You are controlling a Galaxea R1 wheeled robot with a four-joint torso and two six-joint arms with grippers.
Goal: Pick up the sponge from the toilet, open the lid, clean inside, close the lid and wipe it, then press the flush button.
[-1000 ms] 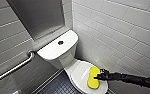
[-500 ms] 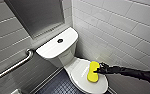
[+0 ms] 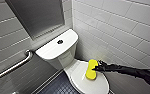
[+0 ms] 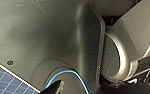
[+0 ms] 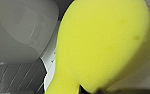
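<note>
Sponge pickup is looking done, judging from the head view. The right gripper (image 3: 97, 68) is pinching the sponge (image 3: 91, 70) by one edge and holding it on end, with its lower end at or just above the lid (image 3: 87, 82); I cannot tell if they are touching. The lid is lying shut over the bowl of the toilet (image 3: 61, 60), so opening it, cleaning inside, closing, wiping and flushing are all waiting. The flush button (image 3: 60, 41) is sitting untouched in the middle of the tank top, behind the sponge. The lid is shining smooth and glossy, so I am expecting the sponge to slide easily on it. The room is feeling tight: a white tiled wall (image 3: 121, 32) is running close beside the toilet, a grey panel (image 3: 38, 15) is hanging above the tank, a grab bar (image 3: 13, 66) is crossing the wall on the toilet's other side, and a dark patterned floor (image 3: 57, 87) is lying at its foot.

The left wrist view is looking mostly at the robot's own grey casing, with a corner of blue-lined floor tile (image 4: 1, 81). I cannot tell how the left gripper (image 4: 54, 88) is standing.

In the right wrist view the sponge (image 5: 103, 45) is looming large and yellow, with a sliver of the white lid (image 5: 49, 68) beside it.
</note>
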